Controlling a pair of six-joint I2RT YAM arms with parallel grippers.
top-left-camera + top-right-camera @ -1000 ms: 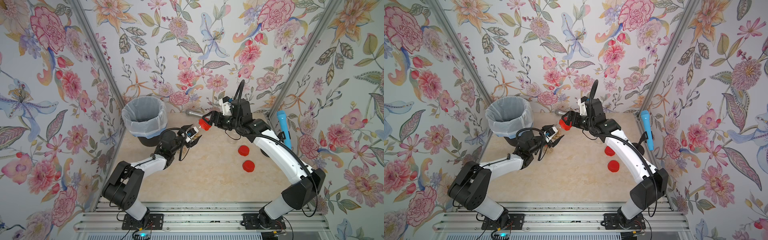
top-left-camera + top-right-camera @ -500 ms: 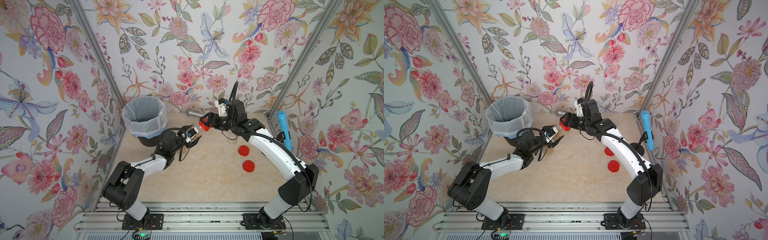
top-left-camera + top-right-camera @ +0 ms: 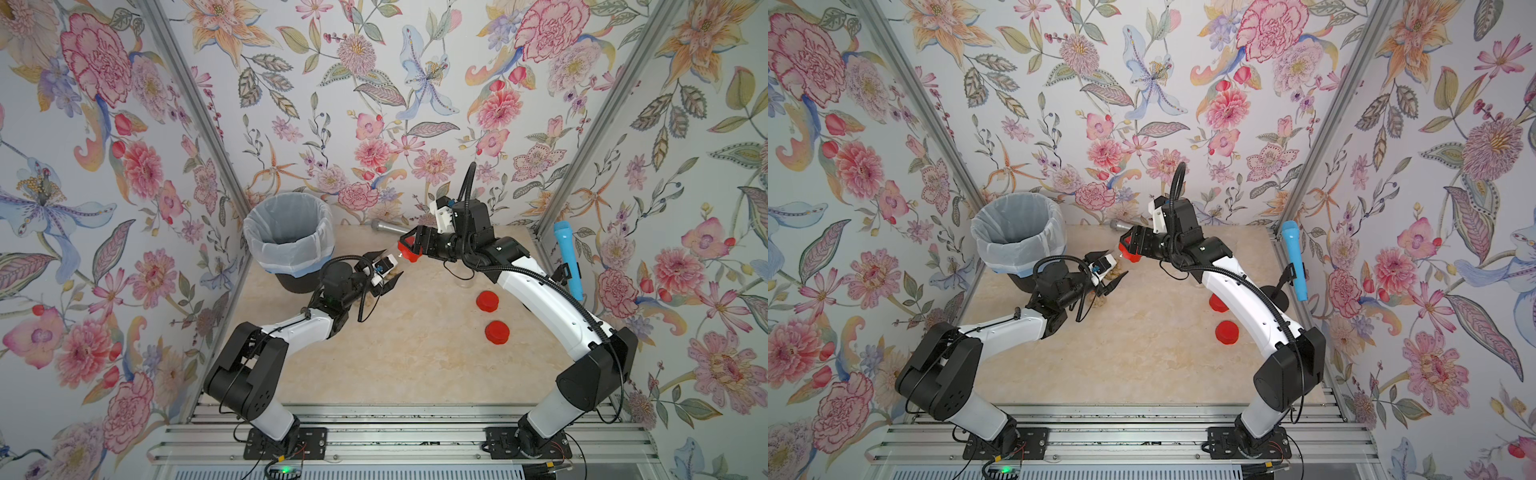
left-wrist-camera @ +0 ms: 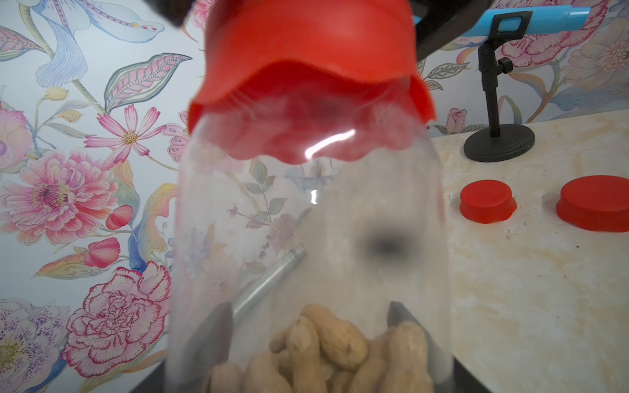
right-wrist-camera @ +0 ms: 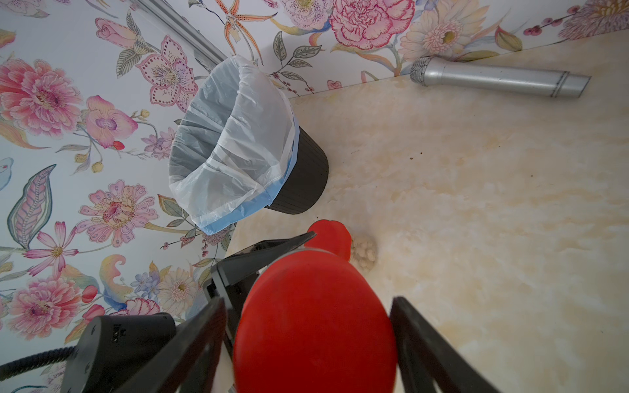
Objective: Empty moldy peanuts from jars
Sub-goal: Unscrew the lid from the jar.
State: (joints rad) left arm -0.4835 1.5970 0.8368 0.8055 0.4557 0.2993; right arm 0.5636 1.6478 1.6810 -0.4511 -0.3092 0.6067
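Two loose red lids lie flat on the counter (image 3: 395, 357), close together but apart: the nearer lid (image 3: 497, 332) shows whole, the farther lid (image 3: 1216, 302) is half covered by the right forearm in a top view

One clear jar (image 4: 306, 238), held off the counter beyond them, its body pinched between the left fingers (image 3: 392, 281); its walls are nearly lost against the counter in both top views

Moldy peanuts (image 4: 323, 343): one heap in the jar's gripped end, too overlapped and cut off to count

One third red lid (image 4: 306, 44) at the jar's mouth, with the right fingers (image 5: 432, 350) closing on two sides of it; blurred, so whether it sits on the neck cannot be told

One blue microphone (image 3: 566, 259) on a black stand at the right edge

One black bin (image 3: 305, 280) with a white bag, back left

One silver microphone (image 5: 497, 80) lying by the back wall, its tail hidden behind the right arm in both top views
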